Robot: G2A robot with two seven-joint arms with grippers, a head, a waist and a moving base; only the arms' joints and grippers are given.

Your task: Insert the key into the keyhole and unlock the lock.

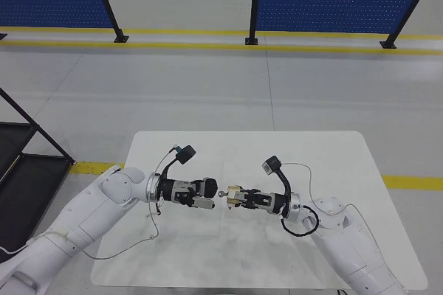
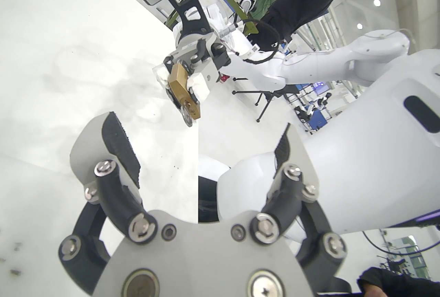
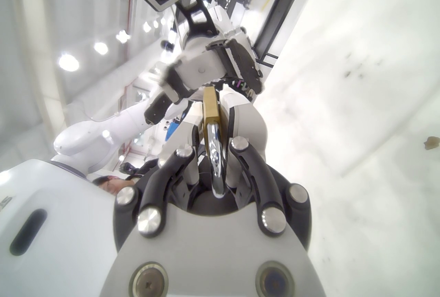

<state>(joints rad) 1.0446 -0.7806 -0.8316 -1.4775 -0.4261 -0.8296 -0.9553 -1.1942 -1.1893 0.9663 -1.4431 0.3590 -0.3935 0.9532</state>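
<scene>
A brass padlock (image 1: 234, 195) is held above the white table (image 1: 317, 155), and my right gripper (image 1: 238, 197) is shut on its body. In the right wrist view the lock (image 3: 210, 106) stands between the pads, its chrome shackle (image 3: 216, 154) pointing back toward the wrist. A silver key (image 2: 187, 116) sticks out of the keyhole end of the lock (image 2: 178, 83), facing my left gripper (image 2: 201, 140). That gripper is open with nothing between its fingers (image 2: 118, 143), and hangs a short gap from the key (image 1: 221, 194). My left gripper (image 1: 209, 199) faces the right one at mid-table.
A black rack (image 1: 15, 169) stands on the floor left of the table. Blue barrier panels (image 1: 332, 15) line the far side of the room. A small brown speck (image 3: 431, 142) lies on the tabletop. The table's front edge (image 1: 207, 286) runs close under both arms.
</scene>
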